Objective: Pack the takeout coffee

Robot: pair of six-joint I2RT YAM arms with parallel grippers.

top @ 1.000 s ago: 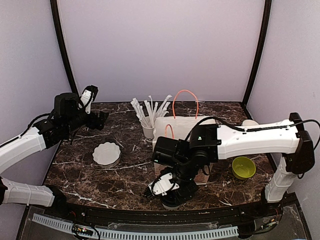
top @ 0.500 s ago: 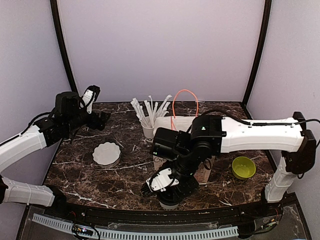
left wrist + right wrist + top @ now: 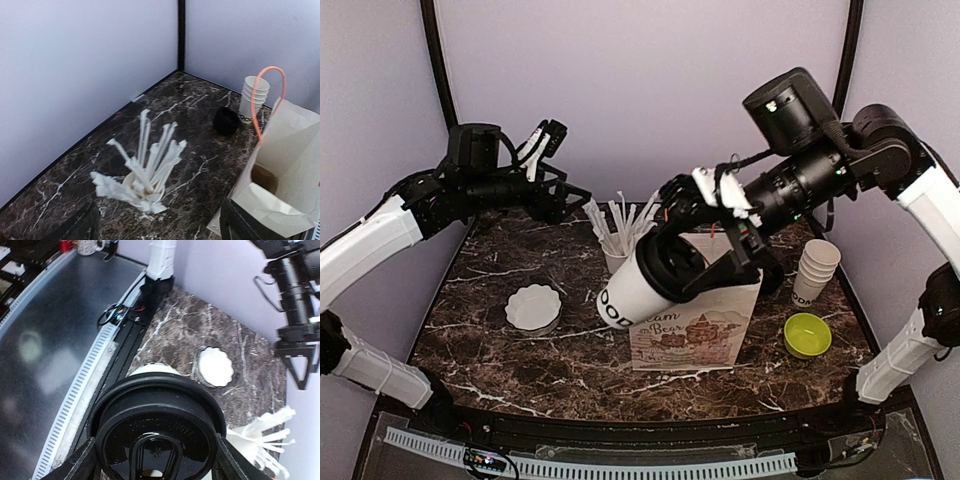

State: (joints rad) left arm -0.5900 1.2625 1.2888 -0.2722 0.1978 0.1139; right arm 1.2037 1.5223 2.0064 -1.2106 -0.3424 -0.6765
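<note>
Right jaws grip tilted lidded cup [image 3: 638,285] aloft; left arm [image 3: 380,235] raised, jaws apart.

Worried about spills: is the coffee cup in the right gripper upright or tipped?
Tipped: the coffee cup lies almost sideways in the right gripper.

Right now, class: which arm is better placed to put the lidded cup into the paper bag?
Right. The right gripper holds the lidded cup, tilted, near the paper bag mouth; the left gripper hangs empty over the straws.
</note>
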